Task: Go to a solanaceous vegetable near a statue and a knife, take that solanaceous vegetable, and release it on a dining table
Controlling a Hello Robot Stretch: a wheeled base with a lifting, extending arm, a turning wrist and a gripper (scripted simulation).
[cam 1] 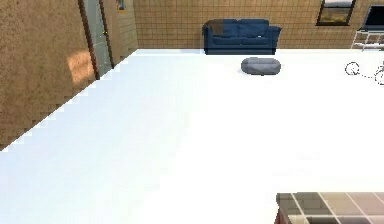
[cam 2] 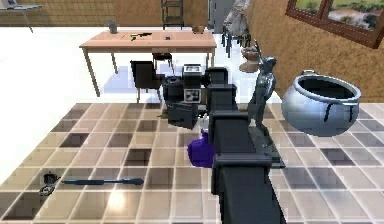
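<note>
A purple rounded vegetable lies on the tiled countertop, right against the left side of my dark arm. A dark grey statue of a standing figure rises on a base just right of the arm. A long dark knife lies flat on the tiles at the lower left. My gripper shows beyond the vegetable, below the white marker squares; I cannot tell whether it holds anything. The wooden dining table stands farther out across the white floor, with small things on top.
A large grey pot sits right of the statue. Black chairs stand between counter and table. In the forward view, white floor reaches a blue sofa and a grey round cushion; a door is at the left, the counter corner at the lower right.
</note>
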